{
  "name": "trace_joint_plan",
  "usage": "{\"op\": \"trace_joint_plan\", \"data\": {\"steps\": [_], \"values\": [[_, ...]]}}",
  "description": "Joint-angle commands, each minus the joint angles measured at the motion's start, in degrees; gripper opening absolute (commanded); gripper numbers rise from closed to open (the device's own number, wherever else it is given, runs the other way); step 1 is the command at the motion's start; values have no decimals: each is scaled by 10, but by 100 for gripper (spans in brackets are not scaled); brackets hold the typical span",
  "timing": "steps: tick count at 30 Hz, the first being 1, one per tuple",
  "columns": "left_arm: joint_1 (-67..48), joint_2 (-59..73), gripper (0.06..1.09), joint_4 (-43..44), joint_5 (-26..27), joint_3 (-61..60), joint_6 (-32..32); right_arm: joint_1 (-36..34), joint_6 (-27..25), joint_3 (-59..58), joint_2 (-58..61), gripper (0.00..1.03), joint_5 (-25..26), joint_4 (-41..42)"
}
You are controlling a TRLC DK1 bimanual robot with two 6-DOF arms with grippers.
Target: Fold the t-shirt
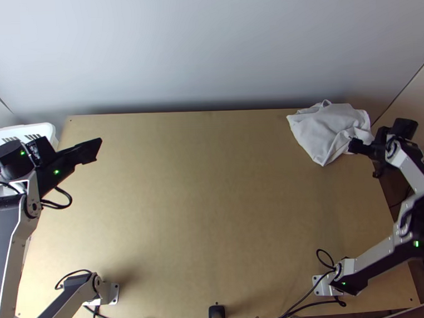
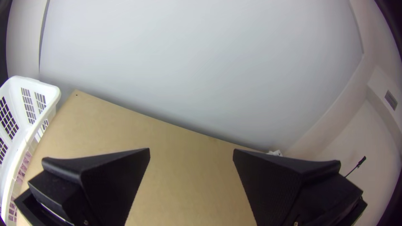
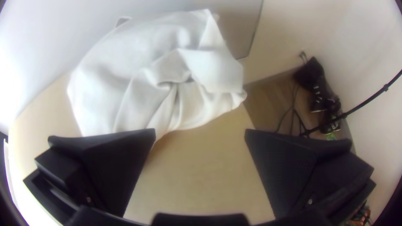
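The white t-shirt (image 1: 329, 130) lies bunched at the table's far right corner. My right gripper (image 1: 363, 160) stands at the shirt's near right side in the top view. In the right wrist view the crumpled shirt (image 3: 159, 75) lies beyond my right gripper (image 3: 200, 136), whose fingers are wide apart with nothing between them. My left gripper (image 1: 95, 151) is over the table's far left part, well away from the cloth. The left wrist view shows my left gripper (image 2: 191, 152) open and holding nothing, with a small bit of the white shirt (image 2: 275, 153) far off.
A white plastic basket (image 1: 23, 132) stands at the table's left edge, close beside the left arm. Bare wooden table (image 1: 202, 204) stretches between the arms. A wall rises behind the far edge. Cables run along the near edge and by the arm bases.
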Motion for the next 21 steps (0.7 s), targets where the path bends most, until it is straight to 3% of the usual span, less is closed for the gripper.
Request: {"op": "trace_joint_plan", "data": {"steps": [1, 5, 11, 21], "values": [[35, -37, 102, -28, 24, -12, 26, 3, -17, -147, -168, 99, -36, -37], [39, -51, 102, -28, 28, -27, 33, 63, 17, -211, -217, 99, -52, -39], [38, -59, 102, -28, 29, -38, 34, 156, 105, -233, -179, 99, -58, 10], [45, -63, 102, -30, 29, -44, 58, 164, 146, -173, -59, 99, -57, 56]]}}
